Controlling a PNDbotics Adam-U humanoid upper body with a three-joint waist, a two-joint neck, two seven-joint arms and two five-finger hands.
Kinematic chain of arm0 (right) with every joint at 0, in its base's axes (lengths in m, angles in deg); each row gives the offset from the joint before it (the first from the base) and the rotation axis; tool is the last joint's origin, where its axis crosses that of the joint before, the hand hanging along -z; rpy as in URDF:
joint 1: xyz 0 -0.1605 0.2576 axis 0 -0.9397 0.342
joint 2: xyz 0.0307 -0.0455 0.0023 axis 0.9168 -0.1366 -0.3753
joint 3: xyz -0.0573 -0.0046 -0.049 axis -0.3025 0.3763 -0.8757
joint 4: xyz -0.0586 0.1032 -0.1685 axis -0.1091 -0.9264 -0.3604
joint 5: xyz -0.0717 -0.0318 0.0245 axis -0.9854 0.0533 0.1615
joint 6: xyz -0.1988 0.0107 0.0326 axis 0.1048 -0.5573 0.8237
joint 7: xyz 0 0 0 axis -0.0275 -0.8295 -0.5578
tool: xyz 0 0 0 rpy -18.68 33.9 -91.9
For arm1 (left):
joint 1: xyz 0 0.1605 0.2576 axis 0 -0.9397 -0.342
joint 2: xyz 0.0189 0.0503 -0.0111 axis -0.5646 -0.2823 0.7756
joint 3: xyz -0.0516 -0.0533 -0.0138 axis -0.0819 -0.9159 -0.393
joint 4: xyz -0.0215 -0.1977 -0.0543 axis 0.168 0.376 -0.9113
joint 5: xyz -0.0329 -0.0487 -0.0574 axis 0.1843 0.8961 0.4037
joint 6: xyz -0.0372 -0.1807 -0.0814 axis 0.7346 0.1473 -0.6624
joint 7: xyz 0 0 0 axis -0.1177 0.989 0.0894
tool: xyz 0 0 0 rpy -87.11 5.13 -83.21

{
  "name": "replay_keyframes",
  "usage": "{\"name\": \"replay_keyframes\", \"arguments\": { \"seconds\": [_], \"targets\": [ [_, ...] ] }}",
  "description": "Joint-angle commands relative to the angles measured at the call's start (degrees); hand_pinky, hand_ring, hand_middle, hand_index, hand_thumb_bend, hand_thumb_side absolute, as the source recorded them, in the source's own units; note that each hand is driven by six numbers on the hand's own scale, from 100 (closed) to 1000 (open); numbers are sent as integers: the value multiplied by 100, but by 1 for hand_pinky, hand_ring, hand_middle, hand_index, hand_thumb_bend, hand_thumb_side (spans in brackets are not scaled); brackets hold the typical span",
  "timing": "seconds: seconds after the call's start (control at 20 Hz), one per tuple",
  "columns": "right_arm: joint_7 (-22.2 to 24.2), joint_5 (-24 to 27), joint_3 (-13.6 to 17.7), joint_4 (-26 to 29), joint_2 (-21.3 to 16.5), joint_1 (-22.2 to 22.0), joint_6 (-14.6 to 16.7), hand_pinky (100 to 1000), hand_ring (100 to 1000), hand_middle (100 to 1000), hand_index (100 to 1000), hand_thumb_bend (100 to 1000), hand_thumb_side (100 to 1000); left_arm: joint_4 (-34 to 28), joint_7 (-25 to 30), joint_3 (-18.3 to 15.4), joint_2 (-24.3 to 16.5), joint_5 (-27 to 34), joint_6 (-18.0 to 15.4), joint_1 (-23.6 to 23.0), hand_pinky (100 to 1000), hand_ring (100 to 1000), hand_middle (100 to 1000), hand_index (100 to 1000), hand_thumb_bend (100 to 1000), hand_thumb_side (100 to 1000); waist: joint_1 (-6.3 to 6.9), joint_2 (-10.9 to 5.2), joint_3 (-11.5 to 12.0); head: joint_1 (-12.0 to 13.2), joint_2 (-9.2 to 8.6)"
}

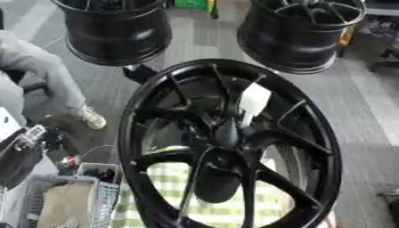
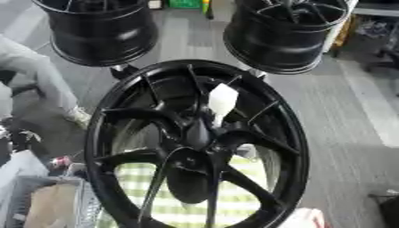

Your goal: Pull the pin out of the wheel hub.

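One large black wheel hub (image 1: 230, 147) fills the centre of the left eye view, tilted over a green-checked tabletop (image 1: 226, 209); a white pin-like piece (image 1: 253, 100) is seen standing at its middle, just above the central boss. Two further black rims (image 1: 117, 29) are seen at the upper edge. In the right eye view, a pale shape (image 2: 305, 219) is seen at the lower right edge; whether it is a robot hand, released or clenched, cannot be told.
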Motion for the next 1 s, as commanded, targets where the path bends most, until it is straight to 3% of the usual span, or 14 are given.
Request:
{"name": "replay_keyframes", "arguments": {
  "seconds": [0.05,0.15,0.3,0.55,1.0],
  "targets": [
    [-448,-398,437,96,428,-344,-154,567,536,592,717,126,328,-138,-18,-37,-120,-20,16,42,600,462,587,715,100,926,7,-77,-12,42,-15],
    [-597,-809,649,203,849,-604,-475,600,602,772,874,142,362,-143,-18,-42,-110,-21,22,29,600,462,587,716,100,923,20,-93,-19,59,-15],
    [-969,-1261,850,309,1333,-827,-1068,612,630,847,932,186,454,-139,-42,-59,-108,-7,16,17,601,462,587,716,100,918,48,-133,-35,66,-15],
    [-1617,-1453,833,526,1681,-877,-1541,620,648,851,936,200,504,-128,-35,-40,-61,30,16,0,601,463,587,716,100,916,105,-210,-50,61,-15],
    [-1630,-1630,655,772,1777,-790,-1622,614,641,837,935,191,510,-121,-40,-39,-28,62,1,-9,601,463,587,716,100,912,168,-246,-42,41,-15]
  ]
}}
